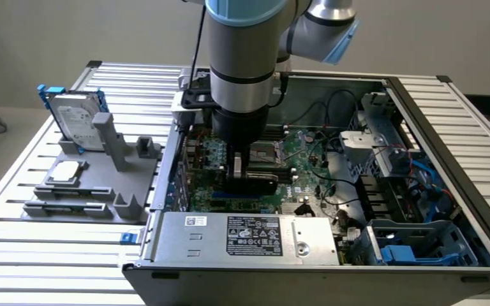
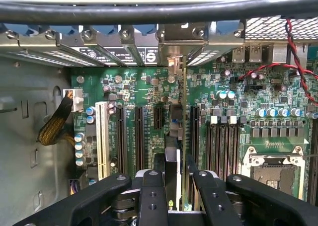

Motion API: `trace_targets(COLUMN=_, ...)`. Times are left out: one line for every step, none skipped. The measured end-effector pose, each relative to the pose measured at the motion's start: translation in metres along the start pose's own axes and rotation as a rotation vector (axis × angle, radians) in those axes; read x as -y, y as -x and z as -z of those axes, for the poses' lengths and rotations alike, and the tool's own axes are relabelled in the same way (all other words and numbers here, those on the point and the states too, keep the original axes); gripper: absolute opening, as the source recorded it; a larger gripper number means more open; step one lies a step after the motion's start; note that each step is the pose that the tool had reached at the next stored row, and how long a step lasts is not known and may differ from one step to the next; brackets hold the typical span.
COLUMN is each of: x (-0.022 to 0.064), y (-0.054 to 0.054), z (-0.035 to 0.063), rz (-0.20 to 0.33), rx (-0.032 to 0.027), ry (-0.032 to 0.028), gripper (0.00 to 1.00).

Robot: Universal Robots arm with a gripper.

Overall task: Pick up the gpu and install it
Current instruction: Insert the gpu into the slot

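Pickup's done: my tool (image 2: 176, 179) is clamped narrow on the gpu (image 1: 256, 185), held on edge mid-frame inside the case (image 1: 415, 159), down at the motherboard slots (image 2: 136, 136). Doesn't look fully seated yet.

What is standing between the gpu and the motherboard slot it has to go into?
Nothing visible. The gripper holds the gpu on edge right over the expansion slots; the neighbouring slots are bare and no cable crosses them.
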State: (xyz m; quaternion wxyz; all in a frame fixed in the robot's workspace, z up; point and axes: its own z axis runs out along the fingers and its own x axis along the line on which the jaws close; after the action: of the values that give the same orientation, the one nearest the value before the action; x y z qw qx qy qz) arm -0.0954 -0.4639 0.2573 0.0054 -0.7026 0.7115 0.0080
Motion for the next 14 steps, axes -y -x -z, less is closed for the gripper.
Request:
trace_targets(x=0.0, y=-0.0001, z=0.0, rz=0.0, rx=-0.0001, ry=0.0, gripper=0.26)
trace_targets(x=0.0, y=-0.0001, z=0.0, rz=0.001, rx=0.0, ry=0.0, gripper=0.26)
trace_targets(x=0.0, y=-0.0001, z=0.0, rz=0.002, rx=-0.0001, ry=0.0, gripper=0.26)
trace_targets(x=0.0, y=-0.0001, z=0.0, rz=0.003, rx=0.0, ry=0.0, gripper=0.26)
trace_targets(x=0.0, y=-0.0002, z=0.0, rz=0.003, rx=0.0, ry=0.0001, gripper=0.26)
trace_targets(x=0.0, y=-0.0002, z=0.0, rz=0.004, rx=0.0, ry=0.0001, gripper=0.26)
trace_targets(x=0.0, y=-0.0002, z=0.0, rz=0.004, rx=0.0, ry=0.0001, gripper=0.26)
trace_targets(x=0.0, y=-0.0002, z=0.0, rz=0.005, rx=0.0, ry=0.0001, gripper=0.26)
trace_targets(x=0.0, y=-0.0002, z=0.0, rz=0.005, rx=0.0, ry=0.0001, gripper=0.26)
trace_targets(x=0.0, y=-0.0002, z=0.0, rz=0.005, rx=0.0, ry=0.0001, gripper=0.26)
trace_targets(x=0.0, y=-0.0002, z=0.0, rz=0.005, rx=-0.0001, ry=0.0001, gripper=0.26)
trace_targets(x=0.0001, y=-0.0002, z=0.0, rz=0.005, rx=0.0, ry=0.0001, gripper=0.26)
trace_targets(x=0.0001, y=-0.0002, z=0.0, rz=0.005, rx=-0.0001, ry=0.0, gripper=0.26)
trace_targets(x=0.0003, y=-0.0002, z=0.0, rz=0.005, rx=0.0, ry=0.0, gripper=0.26)
